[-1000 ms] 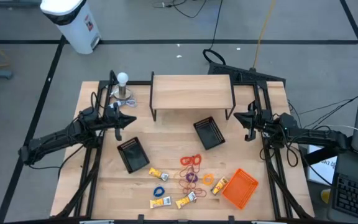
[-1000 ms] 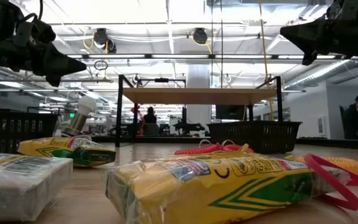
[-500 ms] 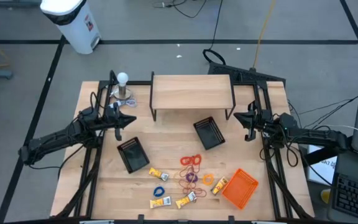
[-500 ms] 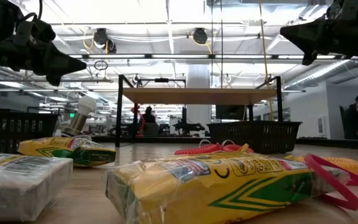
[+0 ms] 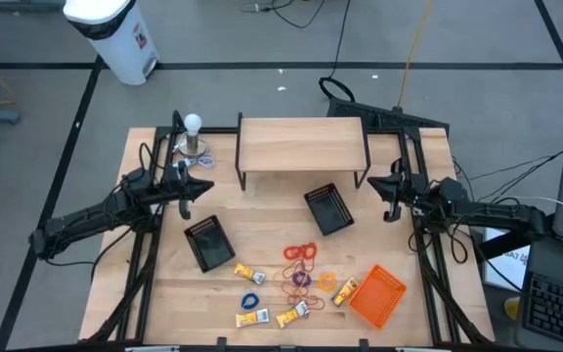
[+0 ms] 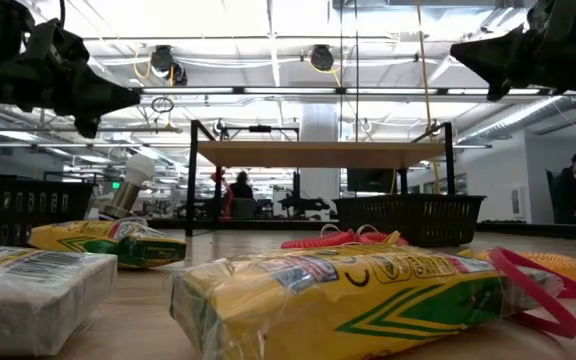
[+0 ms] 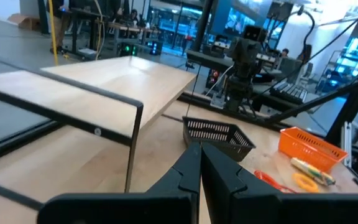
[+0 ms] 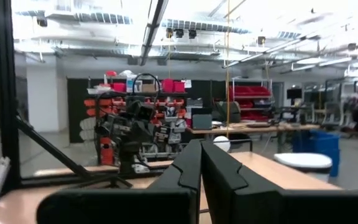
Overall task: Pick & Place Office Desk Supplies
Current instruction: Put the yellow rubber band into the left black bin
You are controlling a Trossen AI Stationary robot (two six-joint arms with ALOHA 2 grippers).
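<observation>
Several yellow-and-white packets (image 5: 251, 273) and rubber-band loops (image 5: 300, 252) lie loose on the bench (image 5: 267, 235), just nearer than the wooden shelf (image 5: 302, 147) and beside the orange tray (image 5: 377, 294). Nothing is picked yet. Flanking the shelf, left gripper (image 5: 208, 189) and right gripper (image 5: 372, 184) hover empty, fingers pressed together; either must spread them and descend onto a packet.
</observation>
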